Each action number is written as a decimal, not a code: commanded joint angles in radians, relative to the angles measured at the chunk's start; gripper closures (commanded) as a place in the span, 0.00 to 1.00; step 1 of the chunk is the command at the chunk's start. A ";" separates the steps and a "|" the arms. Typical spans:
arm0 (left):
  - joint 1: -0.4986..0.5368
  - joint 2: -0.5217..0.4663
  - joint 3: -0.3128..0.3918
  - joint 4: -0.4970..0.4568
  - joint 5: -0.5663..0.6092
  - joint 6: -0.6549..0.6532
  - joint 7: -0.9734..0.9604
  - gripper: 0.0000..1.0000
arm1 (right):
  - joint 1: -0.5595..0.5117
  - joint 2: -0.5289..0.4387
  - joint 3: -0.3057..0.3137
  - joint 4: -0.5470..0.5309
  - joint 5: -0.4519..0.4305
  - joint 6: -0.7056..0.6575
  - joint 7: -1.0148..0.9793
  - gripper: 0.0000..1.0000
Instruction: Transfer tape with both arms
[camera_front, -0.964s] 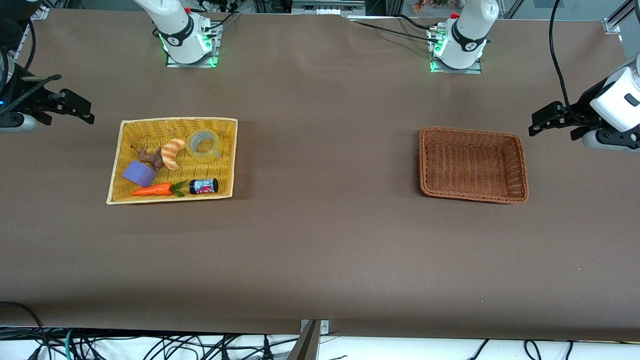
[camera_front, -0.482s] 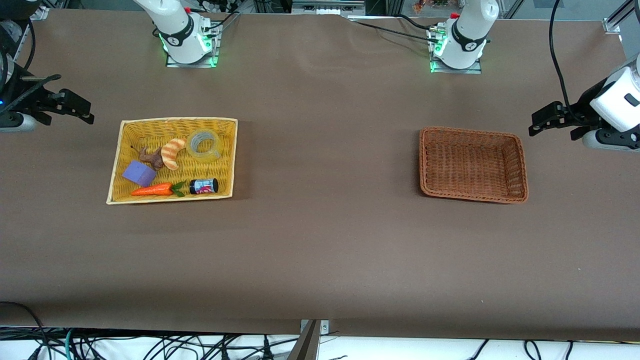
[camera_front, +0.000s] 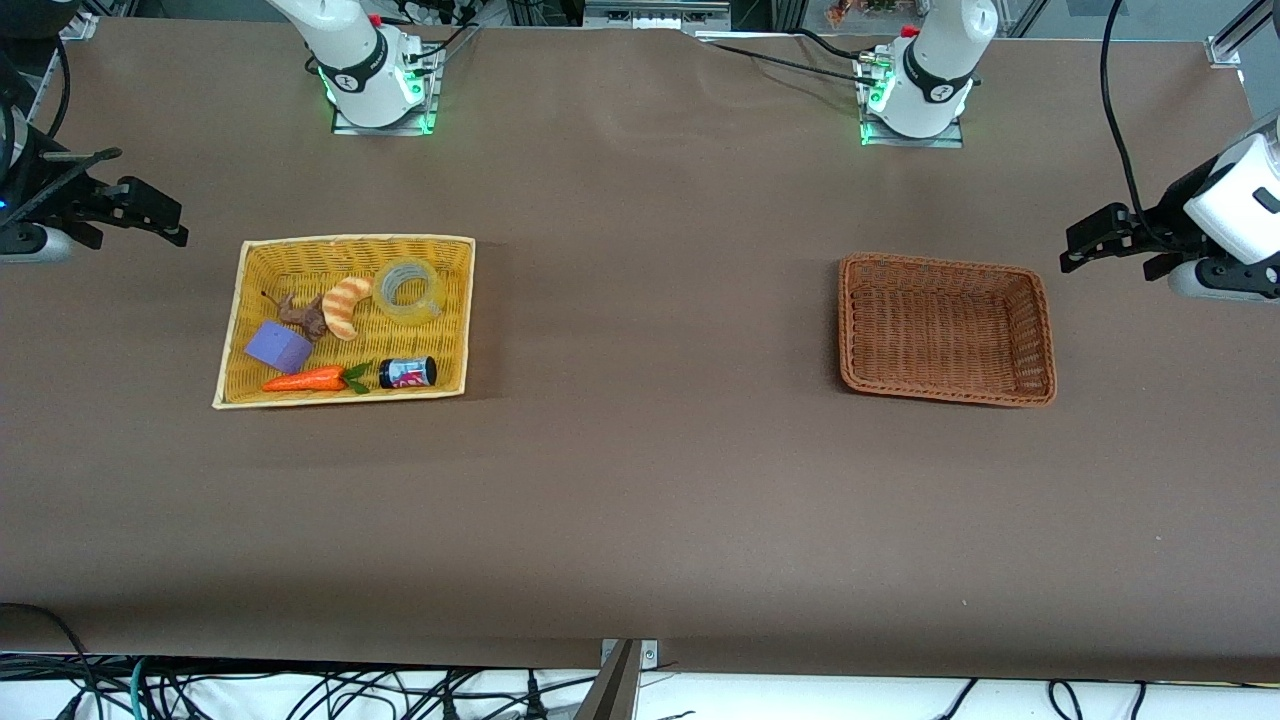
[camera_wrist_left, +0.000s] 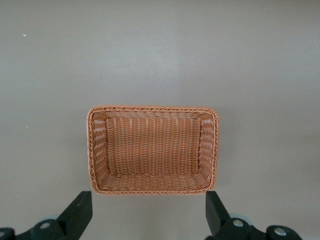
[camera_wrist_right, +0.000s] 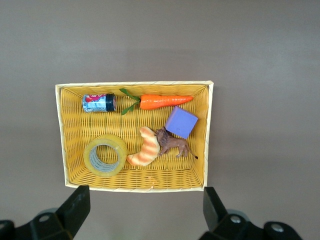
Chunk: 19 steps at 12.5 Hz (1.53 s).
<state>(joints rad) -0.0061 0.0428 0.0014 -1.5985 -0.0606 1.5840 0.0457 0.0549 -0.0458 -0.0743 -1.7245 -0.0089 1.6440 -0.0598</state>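
Note:
The tape (camera_front: 432, 297), a translucent yellowish ring, lies flat in the yellow basket (camera_front: 350, 240), in the corner nearest the right arm's base. It also shows in the right wrist view (camera_wrist_right: 106, 140). My right gripper (camera_front: 150, 215) is open and empty, hovering over the bare table beside the yellow basket at the right arm's end; its fingertips (camera_wrist_right: 77, 205) frame the basket's rim (camera_wrist_right: 135, 84). My left gripper (camera_front: 1095, 238) is open and empty over the table at the left arm's end, beside the brown wicker basket (camera_front: 945, 262), which holds nothing (camera_wrist_left: 154, 108).
The yellow basket also holds an orange-striped croissant toy (camera_front: 345, 305), a brown animal figure (camera_front: 300, 313), a purple block (camera_front: 279, 346), a carrot (camera_front: 305, 380) and a small can (camera_front: 408, 373). Brown table surface lies between the two baskets.
Nothing has moved.

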 joint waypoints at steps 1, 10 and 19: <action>0.002 0.003 0.002 0.015 -0.002 -0.010 0.002 0.00 | -0.020 0.009 0.011 0.028 0.001 -0.023 -0.008 0.00; 0.002 0.006 0.002 0.015 -0.002 -0.010 0.002 0.00 | -0.015 0.009 0.015 0.028 0.000 -0.026 -0.008 0.00; 0.026 0.005 0.002 0.017 0.002 -0.015 0.002 0.00 | 0.052 0.085 0.031 -0.026 -0.019 -0.116 0.000 0.00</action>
<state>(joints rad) 0.0020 0.0454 0.0027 -1.5981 -0.0606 1.5840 0.0457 0.0684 0.0050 -0.0516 -1.7362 -0.0198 1.5640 -0.0598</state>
